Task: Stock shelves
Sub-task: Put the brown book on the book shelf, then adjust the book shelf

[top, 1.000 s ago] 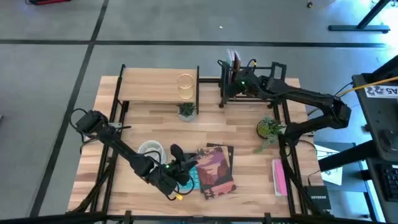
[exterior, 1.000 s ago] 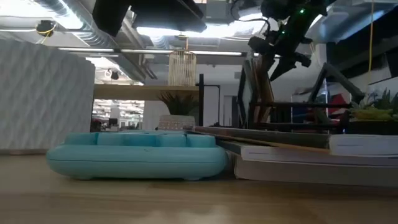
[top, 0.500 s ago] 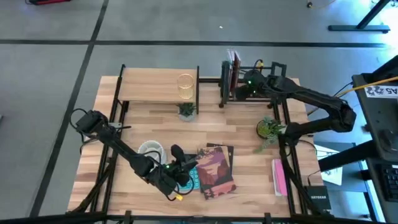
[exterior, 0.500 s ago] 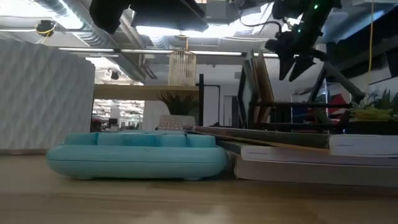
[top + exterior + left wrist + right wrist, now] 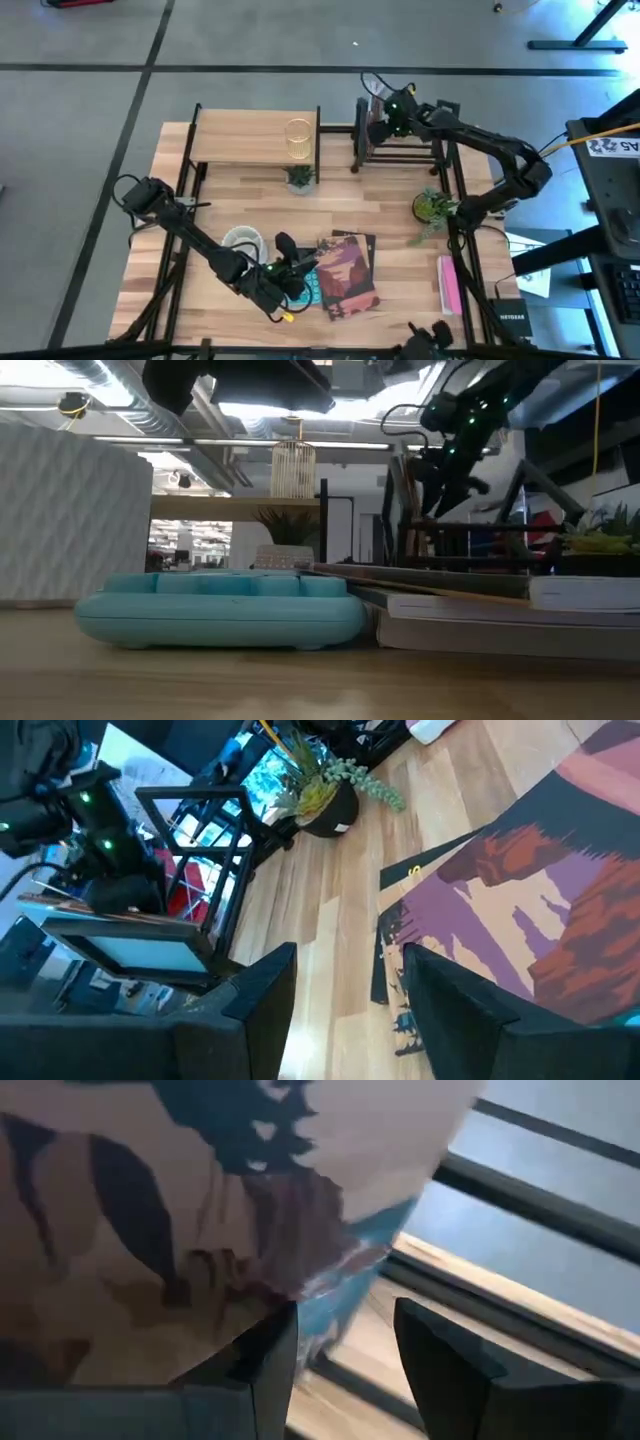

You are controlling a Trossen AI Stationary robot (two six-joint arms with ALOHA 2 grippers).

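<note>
At the table's far right stands the black open-frame metal bar rack (image 5: pixel 400 140), books (image 5: pixel 372 115) upright inside. Right gripper (image 5: pixel 376 128) sits against them, fingers apart. Left gripper (image 5: pixel 312 262), fingers apart, hovers over the purple-covered book (image 5: pixel 345 275).

Worktop (image 5: pixel 390 210): light wood, matt, visible grain. Wood shelf (image 5: pixel 240 135): same pale board on thin black metal legs. Black rack (image 5: pixel 400 160): matt metal bars. Left fingers (image 5: pixel 450 1010): matt black plastic, just beside a printed paper book cover (image 5: pixel 540 910), slight sheen.
</note>
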